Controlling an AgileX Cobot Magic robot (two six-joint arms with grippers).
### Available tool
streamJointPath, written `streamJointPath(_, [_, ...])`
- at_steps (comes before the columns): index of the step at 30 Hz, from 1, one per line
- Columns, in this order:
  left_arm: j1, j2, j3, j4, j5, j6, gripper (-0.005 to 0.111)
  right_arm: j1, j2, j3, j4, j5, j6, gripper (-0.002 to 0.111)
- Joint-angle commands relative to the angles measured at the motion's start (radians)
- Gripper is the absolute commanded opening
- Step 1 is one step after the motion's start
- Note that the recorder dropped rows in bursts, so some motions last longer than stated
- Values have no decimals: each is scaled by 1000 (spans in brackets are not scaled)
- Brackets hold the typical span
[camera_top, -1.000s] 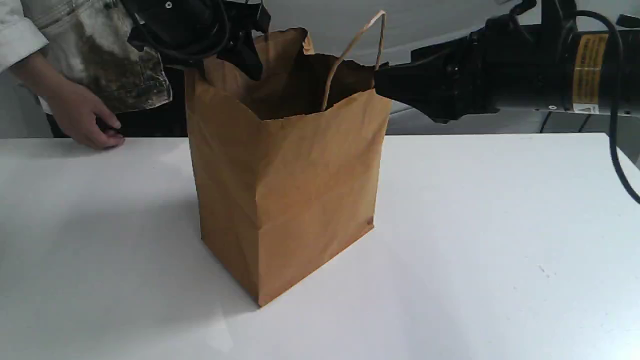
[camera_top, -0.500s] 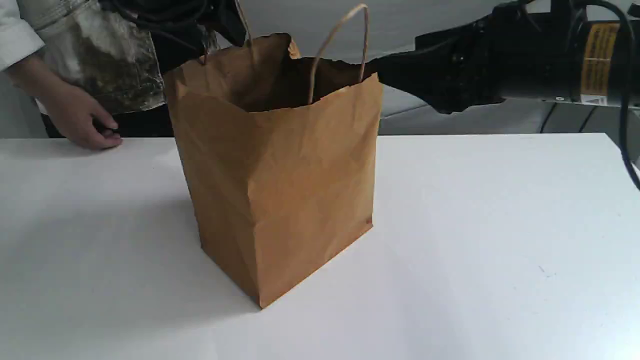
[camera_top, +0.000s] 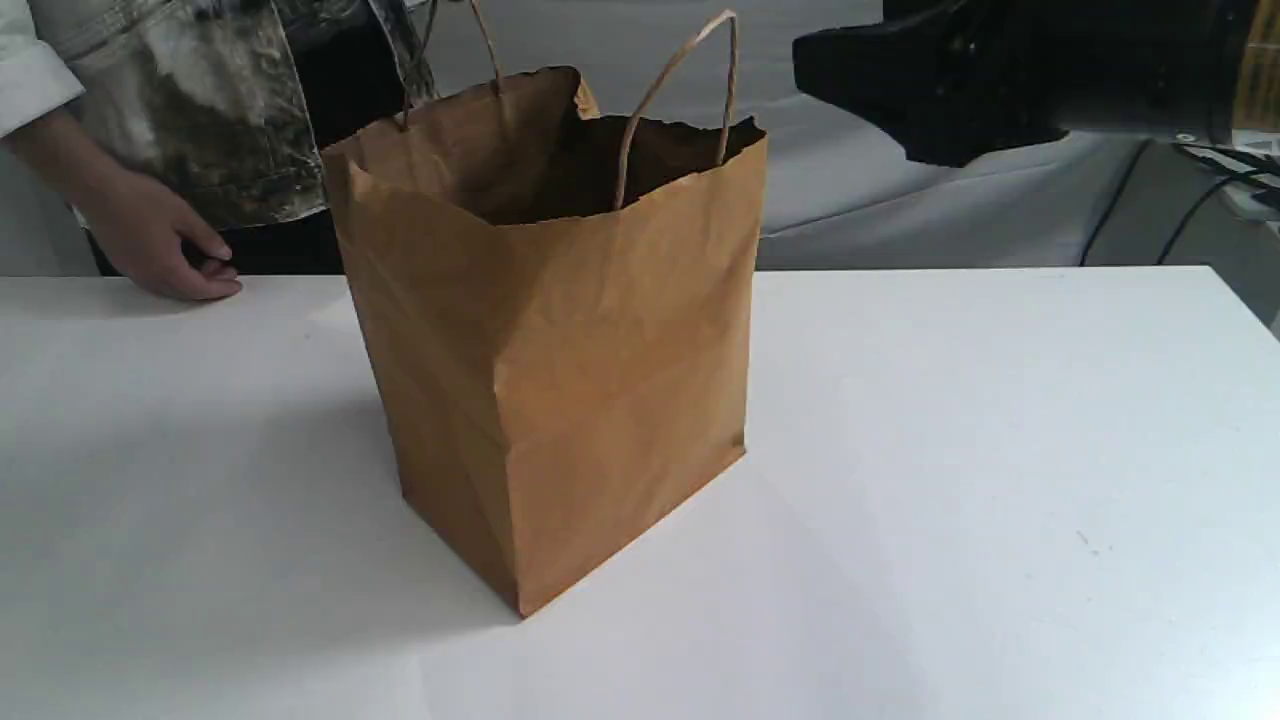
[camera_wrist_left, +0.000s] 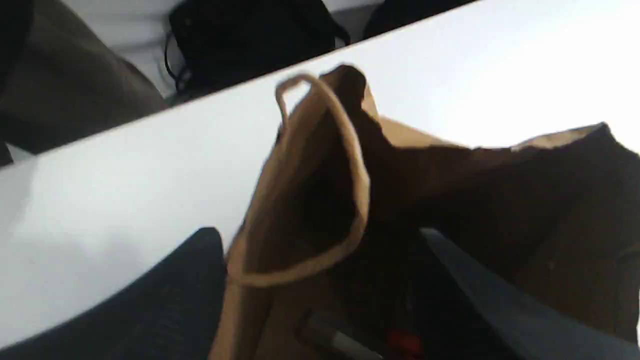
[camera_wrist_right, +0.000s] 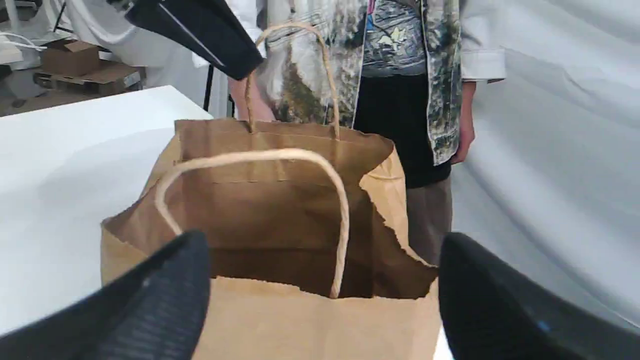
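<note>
White table (camera_top: 1000, 450) holds your brown paper bag (camera_top: 560, 350) upright, with your right gripper (camera_wrist_right: 322, 255) spread wide and empty just beside the bag's torn rim, and your left gripper (camera_wrist_left: 320, 240) likewise released, close above the bag's opposite handle (camera_wrist_right: 290, 25).

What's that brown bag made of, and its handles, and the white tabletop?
The bag looks like matte brown kraft paper: creases, torn rim. Its handles seem twisted paper cord, same tan. The table is smooth, white, faintly glossy, perhaps laminate; hard to say.
</note>
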Motion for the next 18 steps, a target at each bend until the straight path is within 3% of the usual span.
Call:
streamJointPath(1, [1, -68, -9, 61, -101, 23, 57, 2, -42, 1, 4, 61, -5, 64])
streamJointPath(6, [1, -150, -9, 162, -131, 19, 57, 2, -110, 1, 4, 152, 2, 64])
streamJointPath(11, [1, -250, -9, 167, -201, 23, 57, 2, -224, 1, -5, 288, -28, 63])
streamJointPath(18, [1, -380, -9, 167, -265, 82, 57, 2, -427, 1, -231, 532, -432, 40])
